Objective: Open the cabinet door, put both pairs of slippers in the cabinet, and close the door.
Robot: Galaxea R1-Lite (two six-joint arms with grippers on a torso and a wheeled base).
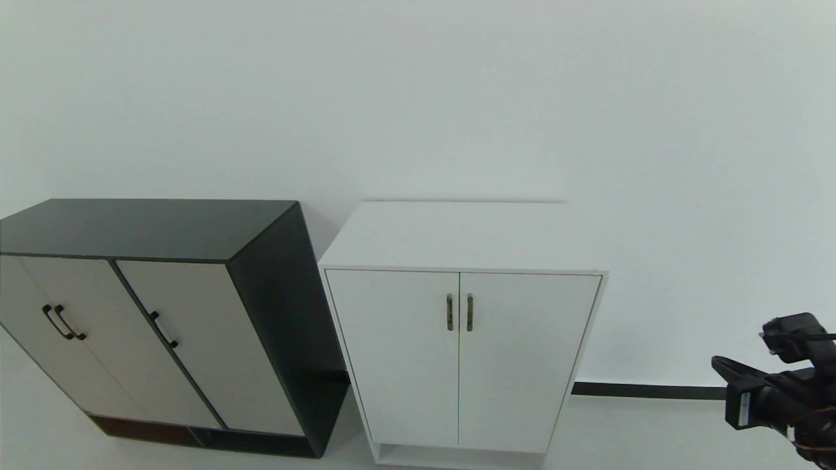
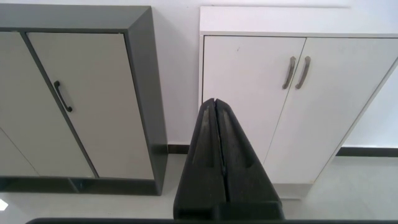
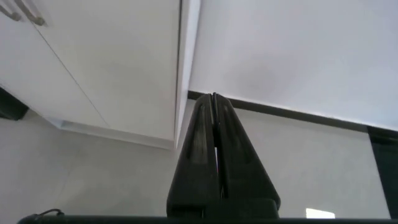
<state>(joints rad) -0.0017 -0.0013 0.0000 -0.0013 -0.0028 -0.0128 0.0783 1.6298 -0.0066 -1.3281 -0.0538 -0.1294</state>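
A white two-door cabinet [image 1: 460, 352] stands against the wall with both doors closed; its two slim vertical handles [image 1: 459, 312] meet at the centre. In the left wrist view the same white cabinet [image 2: 292, 93] faces me, and my left gripper [image 2: 216, 102] is shut with nothing in it, held back from the doors. My right gripper [image 3: 215, 98] is shut and empty too, low beside the cabinet's right side panel [image 3: 186, 62]. In the head view the right arm [image 1: 777, 391] sits at the lower right, away from the cabinet.
A dark cabinet [image 1: 163, 313] with light doors and black handles stands just left of the white one, seen again as the dark cabinet [image 2: 74, 93] in the left wrist view. A black baseboard [image 1: 646, 390] runs along the wall. Bare floor lies to the right.
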